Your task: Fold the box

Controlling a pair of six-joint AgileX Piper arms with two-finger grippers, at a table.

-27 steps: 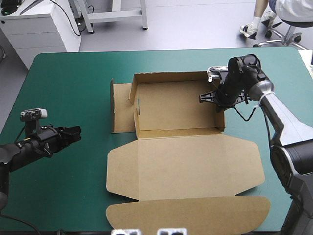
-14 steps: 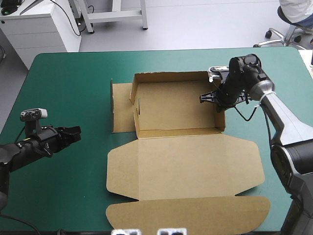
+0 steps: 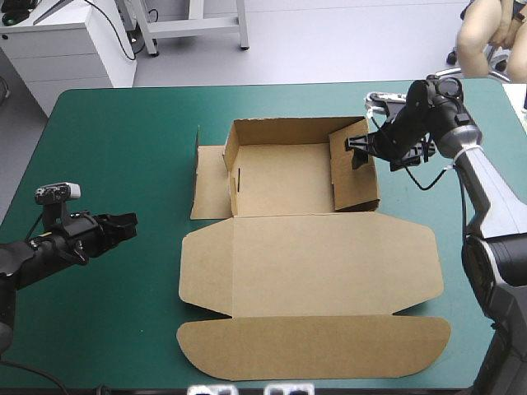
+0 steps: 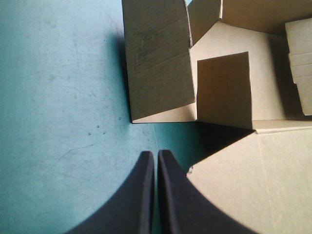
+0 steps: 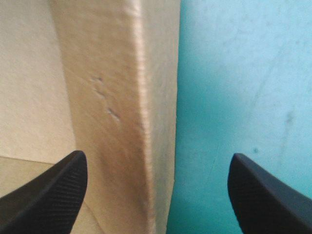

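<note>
Box (image 3: pixel 284 177), walls raised, lid flat; right end effector (image 3: pixel 360 152) apart astride one wall, left end effector (image 3: pixel 126 224) together.

no readable text, no labels, no brand marks, no numbers, plain brown box (image 3: pixel 305 247), bare teal-green worktop (image 3: pixel 115 148)

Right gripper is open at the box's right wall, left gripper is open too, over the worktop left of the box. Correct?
Not quite: the left gripper is shut; the left wrist view shows it closed in one pointed arch. The rest holds: the right gripper is open at the right wall of the box, and the left one is over the worktop left of it.
</note>
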